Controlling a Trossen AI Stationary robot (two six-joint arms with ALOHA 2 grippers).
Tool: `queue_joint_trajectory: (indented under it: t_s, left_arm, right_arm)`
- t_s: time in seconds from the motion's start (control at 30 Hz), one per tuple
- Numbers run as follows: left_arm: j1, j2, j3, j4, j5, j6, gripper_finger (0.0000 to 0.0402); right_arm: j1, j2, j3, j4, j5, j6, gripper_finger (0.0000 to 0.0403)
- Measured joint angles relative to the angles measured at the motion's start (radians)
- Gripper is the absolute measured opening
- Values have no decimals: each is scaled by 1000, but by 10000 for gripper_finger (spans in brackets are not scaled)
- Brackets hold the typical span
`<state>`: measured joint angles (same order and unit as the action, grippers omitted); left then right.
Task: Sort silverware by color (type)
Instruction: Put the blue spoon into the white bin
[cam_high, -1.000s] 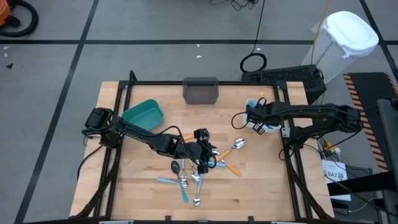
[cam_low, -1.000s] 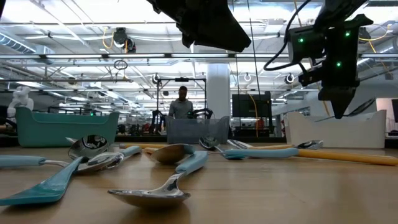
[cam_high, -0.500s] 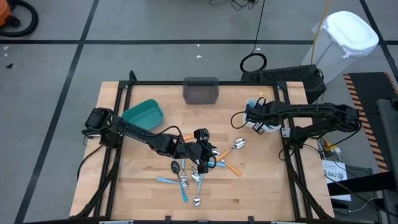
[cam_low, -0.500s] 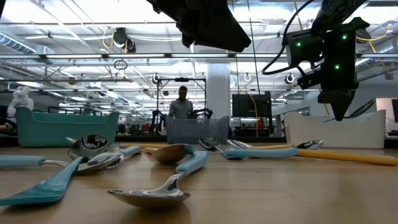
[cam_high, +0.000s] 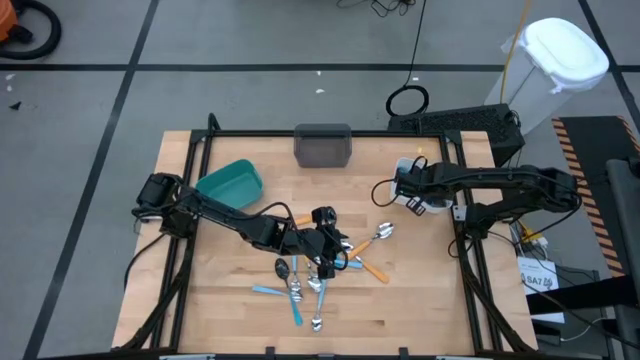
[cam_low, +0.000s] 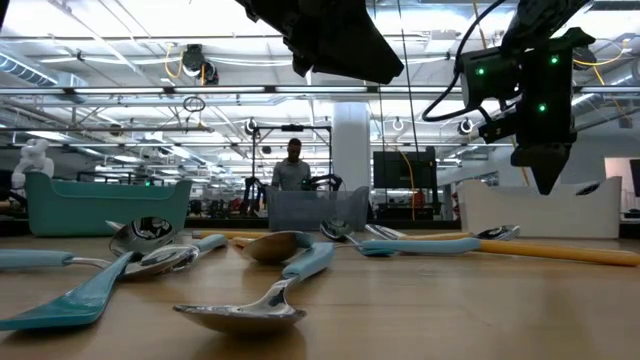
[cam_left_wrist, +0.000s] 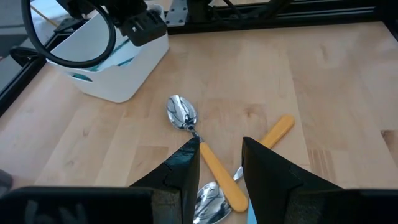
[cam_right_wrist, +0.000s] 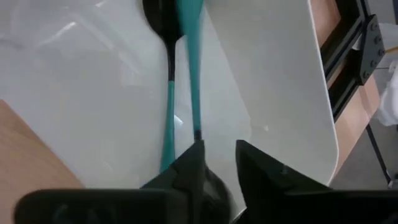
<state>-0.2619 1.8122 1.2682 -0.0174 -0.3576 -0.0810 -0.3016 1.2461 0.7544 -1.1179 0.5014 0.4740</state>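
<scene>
Since a second ago the right end effector had parted its fingers over the white bin, where two teal-handled utensils lay. The left end effector hung slightly apart, empty, above the silverware on the table.

A large robotics lab or industrial hall is shown: a wooden bench framed in black rails, taped concrete floor, overhead pipes and strip lights, and a person among distant workstations.
</scene>
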Motion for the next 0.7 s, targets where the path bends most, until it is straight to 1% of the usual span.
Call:
queue_joint_trajectory:
  t_s: [0.17,0.3,0.47,0.7]
  left_arm:
    - [0,0,0,0,0,0,120]
    - [0,0,0,0,0,0,120]
    - [0,0,0,-1,0,-2,120]
    - [0,0,0,-3,0,-35,120]
  right_arm:
    - [2,0,10,-6,7,3,126]
    - [45,-19,38,-18,21,36,131]
    - [147,-76,87,-16,22,97,132]
    - [349,-160,105,-7,22,227,130]
